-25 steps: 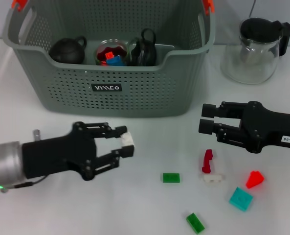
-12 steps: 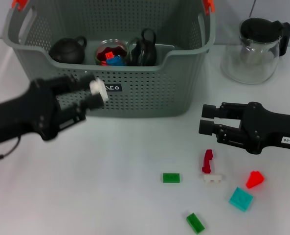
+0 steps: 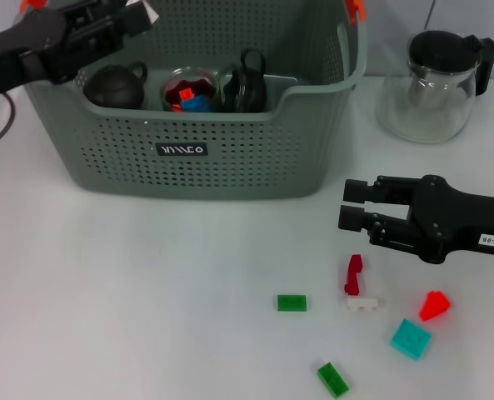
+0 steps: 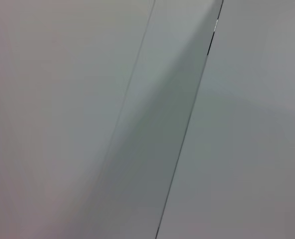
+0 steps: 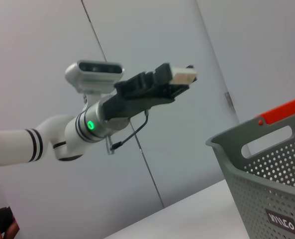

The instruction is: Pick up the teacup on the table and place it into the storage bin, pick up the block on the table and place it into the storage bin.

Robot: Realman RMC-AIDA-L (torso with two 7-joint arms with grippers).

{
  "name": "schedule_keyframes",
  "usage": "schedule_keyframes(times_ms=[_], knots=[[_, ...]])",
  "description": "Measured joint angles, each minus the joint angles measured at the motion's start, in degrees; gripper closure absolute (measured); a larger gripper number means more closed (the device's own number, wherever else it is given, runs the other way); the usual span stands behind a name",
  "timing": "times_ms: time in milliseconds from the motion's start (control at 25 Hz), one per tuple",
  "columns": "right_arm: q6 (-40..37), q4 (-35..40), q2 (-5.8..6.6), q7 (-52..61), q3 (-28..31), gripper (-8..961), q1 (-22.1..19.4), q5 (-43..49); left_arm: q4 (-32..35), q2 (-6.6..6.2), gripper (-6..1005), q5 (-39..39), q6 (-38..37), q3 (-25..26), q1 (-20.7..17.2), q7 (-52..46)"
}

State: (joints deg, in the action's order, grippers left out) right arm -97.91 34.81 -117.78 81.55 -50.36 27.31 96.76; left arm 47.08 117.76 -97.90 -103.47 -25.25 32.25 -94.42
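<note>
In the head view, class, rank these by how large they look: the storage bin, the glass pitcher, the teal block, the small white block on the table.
1. Storage bin, by far the largest.
2. Glass pitcher.
3. Teal block.
4. White block, the smallest.

The teal block lies slightly nearer the camera than the white one, but the difference still looks real.

Matt perforated plastic bin (image 3: 230, 158), glossy dark teapot (image 3: 113, 86), clear glass pitcher (image 3: 426, 96), smooth white table (image 3: 147, 300)

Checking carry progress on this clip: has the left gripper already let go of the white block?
No: the left gripper holds the white block between its fingers, raised above the storage bin's left rim.
</note>
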Motion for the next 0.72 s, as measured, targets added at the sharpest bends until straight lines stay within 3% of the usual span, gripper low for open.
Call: schedule_keyframes(times_ms=[280, 440, 720], knots=[[0.0, 0.0, -0.08, -0.1, 0.0, 459, 0.1, 0.0, 0.7, -0.75, 571, 0.0, 4.0, -3.2, 2.6, -2.5], [-0.2, 0.0, -0.11, 0.0, 0.0, 459, 0.2, 0.0, 6.0, -1.50, 561, -2.4, 12.5, -9.9, 4.3, -7.9], [-0.2, 0.0, -0.18, 0.0, -0.1, 459, -0.1, 0.0, 13.8, -2.26, 543, -23.7, 26.1, -19.9, 9.9, -23.9]])
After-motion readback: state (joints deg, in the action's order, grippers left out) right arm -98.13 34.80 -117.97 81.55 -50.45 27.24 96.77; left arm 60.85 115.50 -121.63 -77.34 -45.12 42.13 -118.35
